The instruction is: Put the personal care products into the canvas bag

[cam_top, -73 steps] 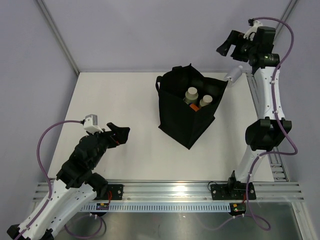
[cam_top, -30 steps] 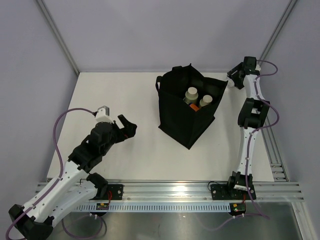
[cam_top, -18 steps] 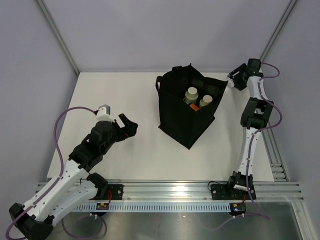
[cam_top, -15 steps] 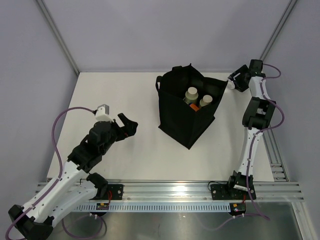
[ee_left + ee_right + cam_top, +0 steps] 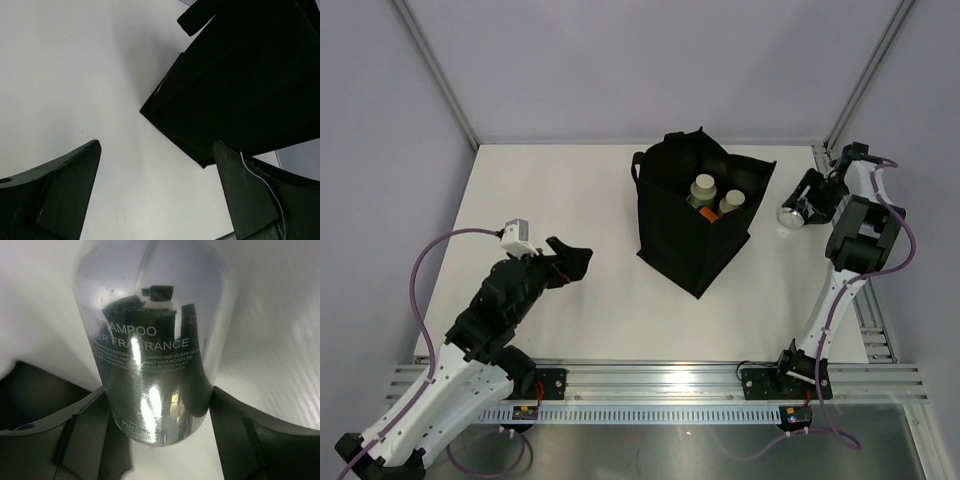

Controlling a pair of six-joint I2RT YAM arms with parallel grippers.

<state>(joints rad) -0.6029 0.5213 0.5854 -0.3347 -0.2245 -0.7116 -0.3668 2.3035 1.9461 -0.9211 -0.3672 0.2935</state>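
Currently, the right gripper clamps a shiny shampoo bottle between both fingers, just right of the bag. The left gripper is spread wide, grasping nothing, left of the bag. Two capped bottles stand inside the bag.

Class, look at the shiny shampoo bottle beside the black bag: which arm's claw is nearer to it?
Right. The right claw grips the shampoo bottle between its fingers, just right of the black bag. The left claw hangs open on the bag's opposite side, well away.
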